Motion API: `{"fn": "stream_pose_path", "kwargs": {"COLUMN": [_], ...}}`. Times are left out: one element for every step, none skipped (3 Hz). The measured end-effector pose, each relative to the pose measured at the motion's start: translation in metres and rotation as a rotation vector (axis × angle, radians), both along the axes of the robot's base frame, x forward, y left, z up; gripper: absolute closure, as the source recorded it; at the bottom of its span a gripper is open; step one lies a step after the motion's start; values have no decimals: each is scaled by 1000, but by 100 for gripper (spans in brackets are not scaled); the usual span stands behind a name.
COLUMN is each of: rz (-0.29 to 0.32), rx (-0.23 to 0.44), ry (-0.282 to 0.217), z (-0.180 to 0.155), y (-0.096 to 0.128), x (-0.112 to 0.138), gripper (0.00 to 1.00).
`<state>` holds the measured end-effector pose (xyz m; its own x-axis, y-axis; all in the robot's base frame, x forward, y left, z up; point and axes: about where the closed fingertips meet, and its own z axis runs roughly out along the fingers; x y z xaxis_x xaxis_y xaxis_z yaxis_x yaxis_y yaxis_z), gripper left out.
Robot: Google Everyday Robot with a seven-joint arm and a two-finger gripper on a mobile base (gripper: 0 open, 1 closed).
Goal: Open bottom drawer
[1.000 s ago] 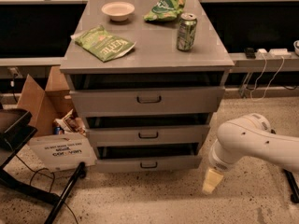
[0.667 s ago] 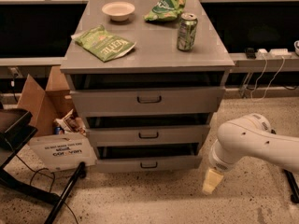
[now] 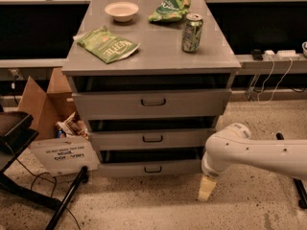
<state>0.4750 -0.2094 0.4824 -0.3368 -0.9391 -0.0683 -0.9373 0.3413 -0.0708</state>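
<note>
The grey cabinet (image 3: 151, 61) stands in the middle of the scene with three drawers stacked in its front. The bottom drawer (image 3: 120, 168) is the lowest and slimmest, just above the speckled floor (image 3: 144, 205), with a small dark loop handle (image 3: 153, 169) at the middle of its front and a dark gap above it. The white arm (image 3: 259, 152) reaches in from the right, and the gripper (image 3: 206, 189), pale yellow, points down at the floor just right of the drawer's right end, apart from the handle; whether it is open or closed cannot be told. On the cabinet top lie a white bowl (image 3: 121, 11) at the far left, a green chip bag (image 3: 106, 43) nearer, a second green bag (image 3: 171, 7) at the far side and a green can (image 3: 192, 32) upright at the right. A cardboard box (image 3: 41, 104) sits left of the cabinet.
</note>
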Motion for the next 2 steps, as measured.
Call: {"fn": "stream_pose_path", "kwargs": {"rz": [47, 95], "rx": [7, 2], "ry": [6, 8], "z": [-55, -109], "y": [10, 23], "x": [17, 38], "gripper": [0, 0]}}
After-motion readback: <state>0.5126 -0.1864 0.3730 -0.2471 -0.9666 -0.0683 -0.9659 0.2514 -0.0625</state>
